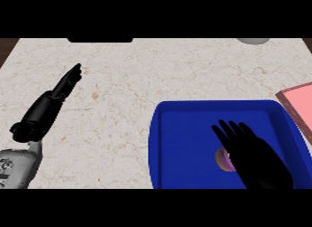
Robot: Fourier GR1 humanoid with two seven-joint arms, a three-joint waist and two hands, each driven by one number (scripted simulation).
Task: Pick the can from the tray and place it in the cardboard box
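Counter: I looked steeply down on a pale speckled stone counter (132,88).
Tray: a deep blue tray (185,133) sat at the counter's near edge, toward its right side.
Can: the can (222,160) lay inside the tray, near the tray's middle; I could see only a small purple and yellowish sliver of it beside my palm.
Right hand: my right hand (253,153) hung over the tray's middle, fingers straight and spread, curled round nothing, covering most of the can.
Left hand: my left hand (67,82) rested over the counter's left side, fingers straight and together, pointing toward the far edge, holding nothing.
Box: a pink box with a darker rim (308,113) lay at the counter's right edge, just beside the tray's far right corner and partly cut off from view.
Far edge: a grey rounded object (253,41) showed at the far edge, too cropped to name.
Risk, grasp: I judged that, with the can on its side and mostly hidden, closing my fingers could roll it away against the tray wall.
Risk, carry: I judged that a low lift could catch the can on the tray's right wall or the box rim.
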